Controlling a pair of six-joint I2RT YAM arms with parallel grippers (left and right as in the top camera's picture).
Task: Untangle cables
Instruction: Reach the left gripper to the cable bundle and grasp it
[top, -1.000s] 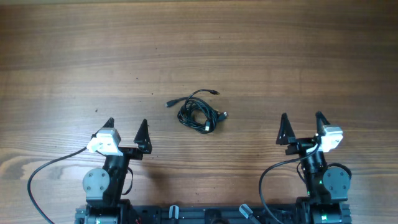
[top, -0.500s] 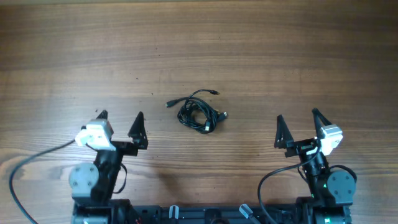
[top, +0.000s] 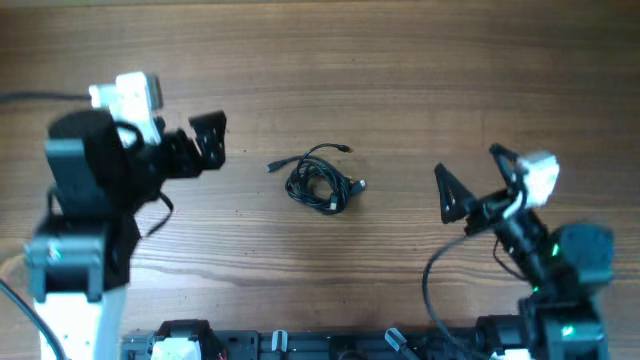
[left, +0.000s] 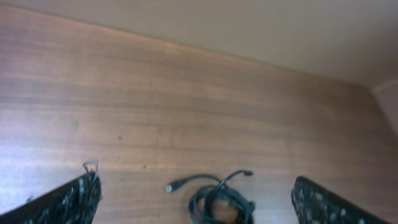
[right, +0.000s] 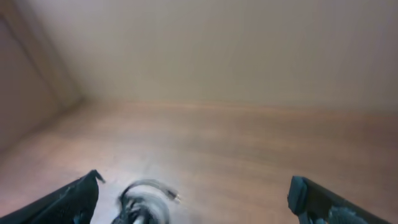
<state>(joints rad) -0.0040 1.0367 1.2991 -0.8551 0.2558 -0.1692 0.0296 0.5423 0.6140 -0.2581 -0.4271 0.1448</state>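
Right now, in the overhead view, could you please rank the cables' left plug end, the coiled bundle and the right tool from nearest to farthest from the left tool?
1. The left plug end: just right of the left tool, sticking out of the tangle's left side.
2. The coiled bundle: in the middle, roughly between both tools.
3. The right tool: far right side.

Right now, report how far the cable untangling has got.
Nothing looks done: the thin black cables lie in one knotted coil on the wooden table, two plug ends poking out. Nothing is in hand: the left gripper and right gripper are both open, apart from the coil on either side. All grasping and separating is left.
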